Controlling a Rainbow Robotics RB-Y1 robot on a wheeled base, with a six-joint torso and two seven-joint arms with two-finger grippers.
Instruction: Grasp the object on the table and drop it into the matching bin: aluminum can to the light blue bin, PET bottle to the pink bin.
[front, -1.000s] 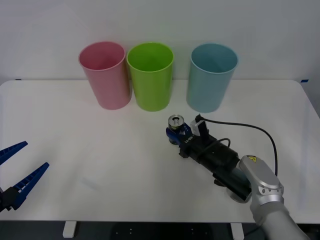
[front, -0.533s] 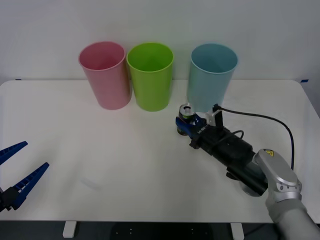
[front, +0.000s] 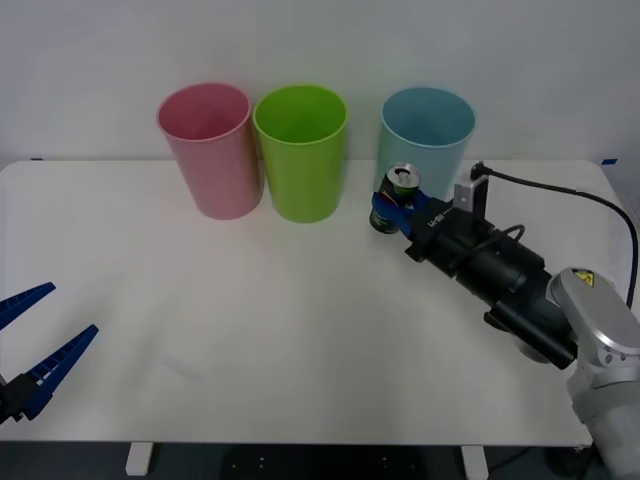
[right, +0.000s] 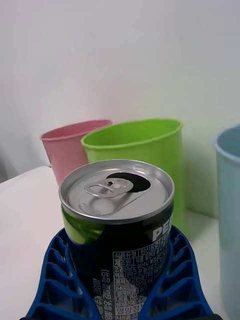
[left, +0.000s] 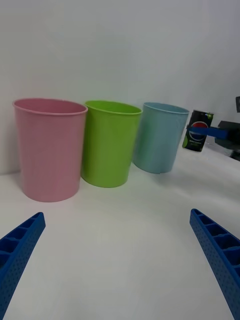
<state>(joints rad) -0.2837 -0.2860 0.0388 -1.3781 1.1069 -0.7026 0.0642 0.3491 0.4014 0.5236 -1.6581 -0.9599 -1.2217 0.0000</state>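
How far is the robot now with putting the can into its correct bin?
Done: the right gripper is shut on the aluminum can and holds it off the table. In hand: the can hangs in front of the light blue bin, below its rim. Left: raise it over the rim and release. The left gripper waits open at the table's near edge.

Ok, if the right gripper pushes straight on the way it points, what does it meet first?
Probably the lime green bin: the right gripper, shut on the can, points at it in the wrist view, though depth is unclear.
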